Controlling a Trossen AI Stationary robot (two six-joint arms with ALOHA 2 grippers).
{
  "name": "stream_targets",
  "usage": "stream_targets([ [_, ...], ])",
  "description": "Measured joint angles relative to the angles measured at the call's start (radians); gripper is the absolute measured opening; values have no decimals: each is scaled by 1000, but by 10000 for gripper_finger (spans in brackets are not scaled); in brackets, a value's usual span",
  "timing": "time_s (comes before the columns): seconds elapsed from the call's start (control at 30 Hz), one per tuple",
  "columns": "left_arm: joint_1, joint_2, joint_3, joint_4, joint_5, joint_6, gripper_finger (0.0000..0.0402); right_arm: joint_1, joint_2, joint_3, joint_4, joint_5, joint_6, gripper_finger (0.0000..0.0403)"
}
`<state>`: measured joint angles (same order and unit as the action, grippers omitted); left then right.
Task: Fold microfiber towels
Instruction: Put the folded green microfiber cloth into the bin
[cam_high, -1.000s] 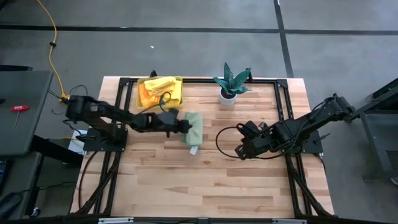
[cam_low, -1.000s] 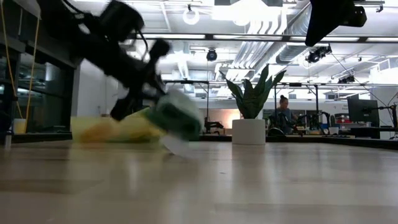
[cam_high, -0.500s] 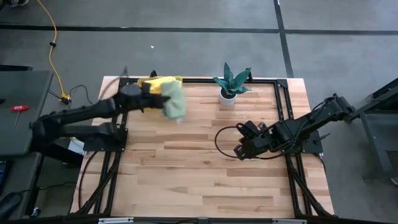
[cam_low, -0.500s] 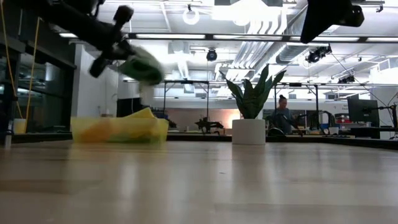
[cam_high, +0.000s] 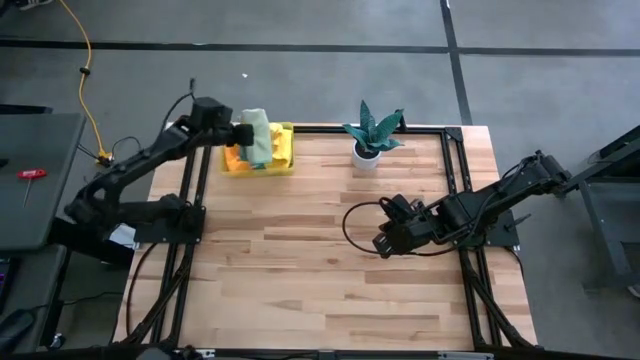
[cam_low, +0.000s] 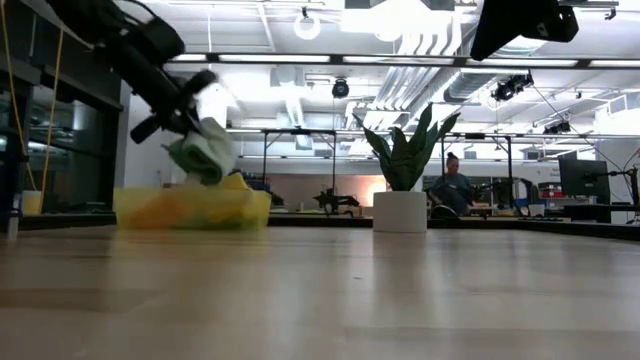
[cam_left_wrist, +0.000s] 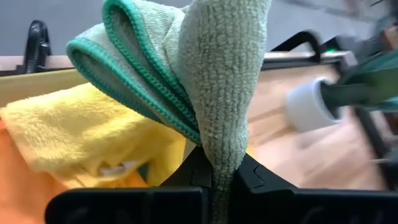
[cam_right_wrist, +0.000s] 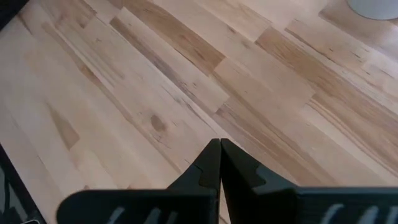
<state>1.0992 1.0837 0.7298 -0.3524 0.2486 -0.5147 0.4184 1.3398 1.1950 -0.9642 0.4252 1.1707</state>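
Right gripper (cam_high: 381, 243) hangs well above the bare table (cam_high: 330, 290), fingers pressed together, holding nothing. Farther back, the left gripper (cam_high: 243, 132) has a folded green towel (cam_high: 257, 136) pinched tight, hanging over the yellow bin (cam_high: 284, 160) of towels.

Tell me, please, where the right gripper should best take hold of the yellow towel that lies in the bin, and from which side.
Probably from straight above, on the raised fold of the yellow towel. It lies bunched and loose in the yellow bin, whose walls block any sideways approach. First the left gripper, which holds the green towel over the bin, should move clear.
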Motion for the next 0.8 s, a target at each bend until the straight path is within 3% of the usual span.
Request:
stream_targets([
  [0.1,-1,73,11,29,-41,36,2,0,0,0,1,0,17,0],
  [0.3,9,173,13,92,-2,31,1,0,0,0,1,-2,34,0],
  [0.67,2,175,13,-146,-152,182,1,0,0,0,1,31,37,0],
  [0.8,-1,175,12,-160,-189,204,9,0,0,0,1,32,38,0],
])
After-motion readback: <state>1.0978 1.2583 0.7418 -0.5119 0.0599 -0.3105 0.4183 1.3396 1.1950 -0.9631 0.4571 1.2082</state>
